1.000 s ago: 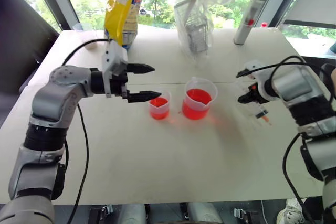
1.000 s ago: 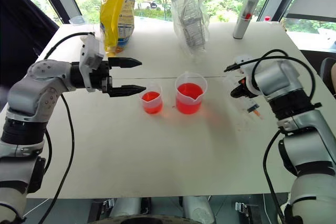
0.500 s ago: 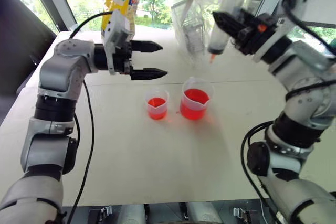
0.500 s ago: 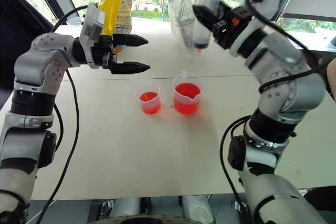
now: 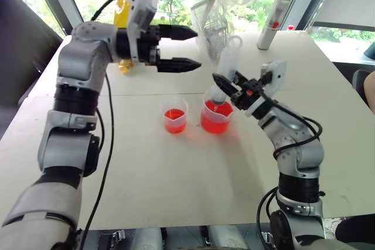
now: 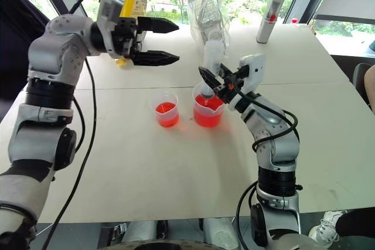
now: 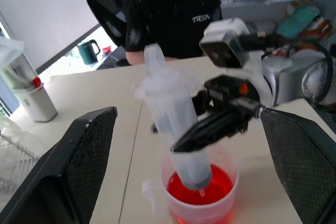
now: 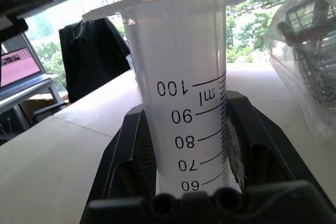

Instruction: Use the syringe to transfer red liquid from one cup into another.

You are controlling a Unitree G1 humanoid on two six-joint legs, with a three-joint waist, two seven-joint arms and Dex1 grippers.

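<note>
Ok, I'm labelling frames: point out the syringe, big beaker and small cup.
syringe [image 5: 227,69], left eye view, barrel.
big beaker [image 5: 212,122], left eye view, front wall.
small cup [image 5: 174,120], left eye view, front wall.

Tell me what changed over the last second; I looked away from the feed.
The right gripper, shut on the syringe, swung it from the table's right side up and across; its tip now sits inside the larger beaker over the red liquid. The left gripper, open and empty, rose. The smaller cup and beaker stayed put.

Syringe [image 7: 173,129] motion-blurred at plunger; tip hidden behind larger beaker [image 5: 218,116] wall in head views.
</note>
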